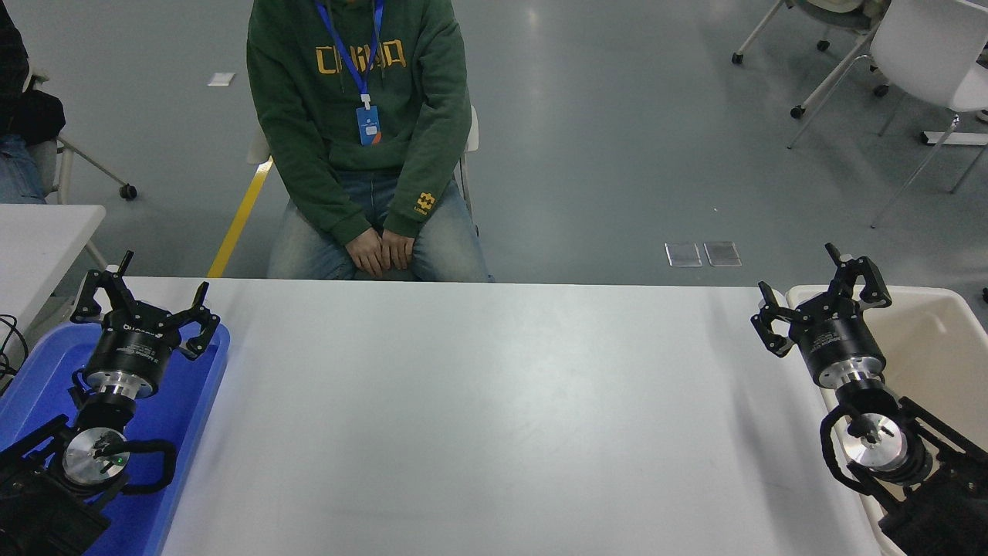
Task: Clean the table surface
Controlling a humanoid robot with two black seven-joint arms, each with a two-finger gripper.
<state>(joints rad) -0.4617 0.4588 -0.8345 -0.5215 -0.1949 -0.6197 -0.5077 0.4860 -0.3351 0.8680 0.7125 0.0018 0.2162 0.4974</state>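
Note:
The table surface (494, 417) is a wide white-grey top filling the middle of the view, with nothing lying on it. My right gripper (820, 295) hangs open and empty over the table's far right corner, at the near rim of the beige bin. My left gripper (143, 297) is parked open and empty over the far end of the blue tray at the lower left.
A blue tray (193, 401) lies along the table's left edge. A beige bin (942, 340) stands off the right edge. A person in a green hoodie (359, 131) sits at the far side, hands clasped. A small white table (38, 239) shows at the left.

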